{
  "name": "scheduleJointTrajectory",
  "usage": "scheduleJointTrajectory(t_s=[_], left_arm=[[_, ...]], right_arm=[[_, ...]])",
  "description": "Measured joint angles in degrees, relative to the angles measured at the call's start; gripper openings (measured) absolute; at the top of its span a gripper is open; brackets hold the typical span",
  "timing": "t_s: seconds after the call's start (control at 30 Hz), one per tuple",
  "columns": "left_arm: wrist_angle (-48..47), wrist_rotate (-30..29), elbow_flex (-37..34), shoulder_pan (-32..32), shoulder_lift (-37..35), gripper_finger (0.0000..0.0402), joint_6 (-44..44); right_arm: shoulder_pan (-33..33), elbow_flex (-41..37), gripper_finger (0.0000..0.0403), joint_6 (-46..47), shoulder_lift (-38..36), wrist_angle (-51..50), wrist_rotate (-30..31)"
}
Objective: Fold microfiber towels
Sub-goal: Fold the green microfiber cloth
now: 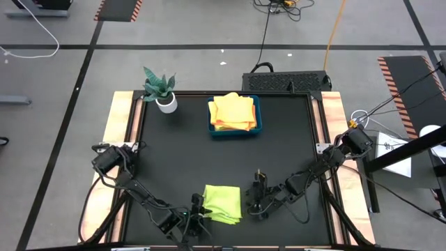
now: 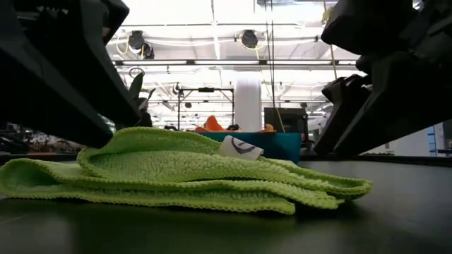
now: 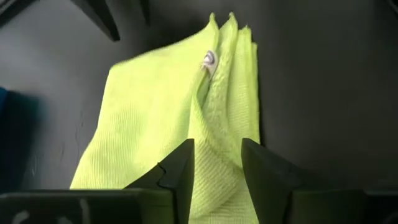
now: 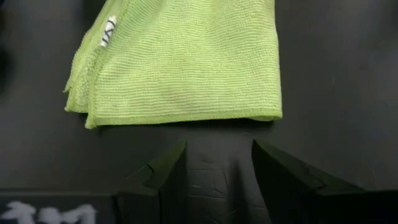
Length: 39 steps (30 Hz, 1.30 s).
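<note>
- Towel, lime green (image 1: 222, 203), looped microfiber folded in layers (white tag showing), near table's front edge.
- Left gripper (image 3: 216, 163) spread over its edge, holding nothing.
- Right gripper (image 4: 217, 163) parted, empty, just beside.

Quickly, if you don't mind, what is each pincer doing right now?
Left pincer: open, fingers over the lime green towel, not gripping it.
Right pincer: open, empty, beside the towel's edge.

The left gripper (image 3: 216, 177) hung low with fingers parted; the right gripper (image 4: 217, 168) sat opposite, fingers likewise apart.
</note>
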Motion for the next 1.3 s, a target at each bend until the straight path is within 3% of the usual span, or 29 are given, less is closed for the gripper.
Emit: scheduleJointTrajectory(t_s=[0.33, 0.6, 0.87, 1.13, 1.3], left_arm=[[-4.80, 0.00, -0.31, 1.16, 0.00, 0.0124, -9.01], [-5.00, 0.39, -0.31, 1.01, 0.00, 0.0011, -5.00], [-6.95, 0.35, 1.98, 0.34, -1.34, 0.0004, -2.56], [-15.58, -1.25, 5.03, -2.15, -5.12, 0.0002, -2.74], [-19.45, 1.47, 4.92, -2.64, -5.03, 0.0008, -7.65]], right_arm=[[0.01, -0.05, 0.0171, -0.22, 0.00, 2.31, -0.02], [0.01, -0.05, 0.0171, -0.26, 0.00, 2.25, -0.02], [0.01, -0.05, 0.0171, -0.39, 0.00, 2.23, -0.02], [0.01, -0.05, 0.0171, -0.28, 0.00, 2.23, -0.04], [0.01, -0.05, 0.0171, -0.26, 0.00, 2.47, -0.07]])
